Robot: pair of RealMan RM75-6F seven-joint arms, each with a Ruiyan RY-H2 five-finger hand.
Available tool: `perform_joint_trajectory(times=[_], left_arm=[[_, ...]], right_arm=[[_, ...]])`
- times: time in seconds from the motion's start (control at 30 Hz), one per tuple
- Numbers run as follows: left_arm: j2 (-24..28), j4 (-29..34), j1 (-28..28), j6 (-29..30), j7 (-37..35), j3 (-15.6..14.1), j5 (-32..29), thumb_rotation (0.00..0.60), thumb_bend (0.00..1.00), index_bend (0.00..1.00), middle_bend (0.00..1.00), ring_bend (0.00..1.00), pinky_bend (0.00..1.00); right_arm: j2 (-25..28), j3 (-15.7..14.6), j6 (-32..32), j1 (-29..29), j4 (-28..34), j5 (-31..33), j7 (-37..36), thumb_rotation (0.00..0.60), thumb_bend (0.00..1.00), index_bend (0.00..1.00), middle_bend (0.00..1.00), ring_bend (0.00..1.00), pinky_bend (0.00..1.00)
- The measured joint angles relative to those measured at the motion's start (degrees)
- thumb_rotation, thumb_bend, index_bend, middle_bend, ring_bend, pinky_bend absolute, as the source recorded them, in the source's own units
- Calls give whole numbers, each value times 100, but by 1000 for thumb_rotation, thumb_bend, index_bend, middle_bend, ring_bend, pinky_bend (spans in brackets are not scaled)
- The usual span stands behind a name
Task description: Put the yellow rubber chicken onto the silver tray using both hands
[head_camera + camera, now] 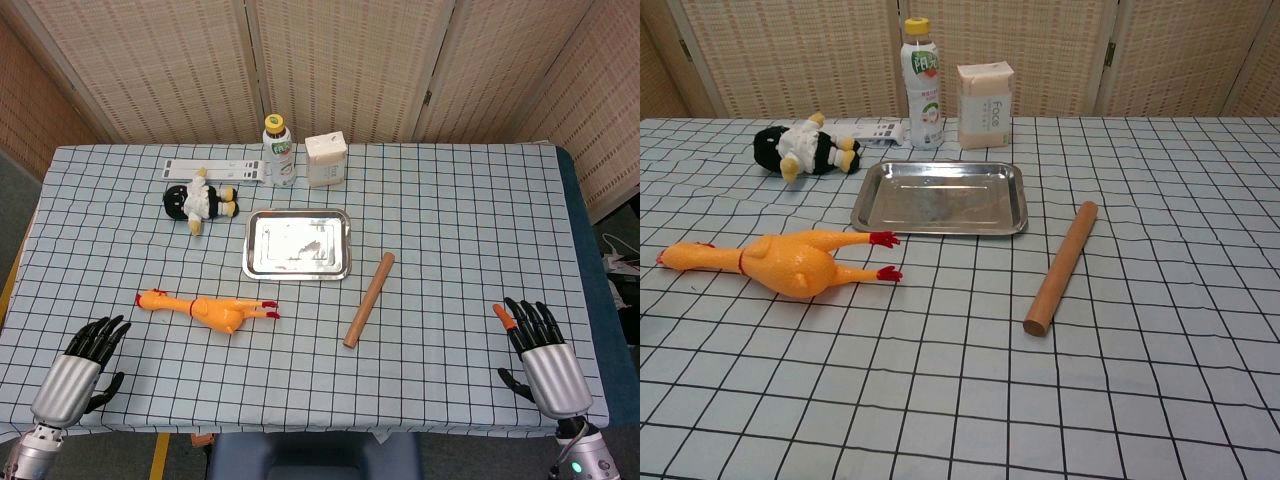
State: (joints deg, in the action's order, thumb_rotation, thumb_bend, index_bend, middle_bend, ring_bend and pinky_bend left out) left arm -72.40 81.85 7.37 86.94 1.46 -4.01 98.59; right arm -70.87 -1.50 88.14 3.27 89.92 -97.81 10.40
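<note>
Both hands idle at near table corners, left hand (92,345) and right hand (532,325) released, holding nothing; yellow rubber chicken (208,309) at 7 o'clock of silver tray (297,270); best gripped neck and legs, lifted level.

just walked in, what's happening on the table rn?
Nothing is being handled yet. The left robot hand and right robot hand both rest open at the near corners of the checked table, holding nothing. The yellow rubber chicken lies on its side in front of the silver tray, apart from it; the tray holds nothing. A wooden rolling pin lies right of the tray, with a plush toy, bottle and box behind.
</note>
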Motion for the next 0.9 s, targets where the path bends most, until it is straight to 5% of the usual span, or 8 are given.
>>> perform_joint_trajectory(times=[0.4, 0.9], left_arm=[[-163, 164, 492, -685, 471, 76, 119, 600, 413, 0, 0, 8, 118], [-588, -17, 2577, -3414, 311, 792, -546, 600, 419, 0, 0, 0, 118]], right_arm=[[-41, 6, -227, 95, -26, 100, -6, 600, 141, 0, 0, 0, 0], [-293, 218, -769, 320, -165, 702, 278, 600, 141, 0, 0, 0, 0]])
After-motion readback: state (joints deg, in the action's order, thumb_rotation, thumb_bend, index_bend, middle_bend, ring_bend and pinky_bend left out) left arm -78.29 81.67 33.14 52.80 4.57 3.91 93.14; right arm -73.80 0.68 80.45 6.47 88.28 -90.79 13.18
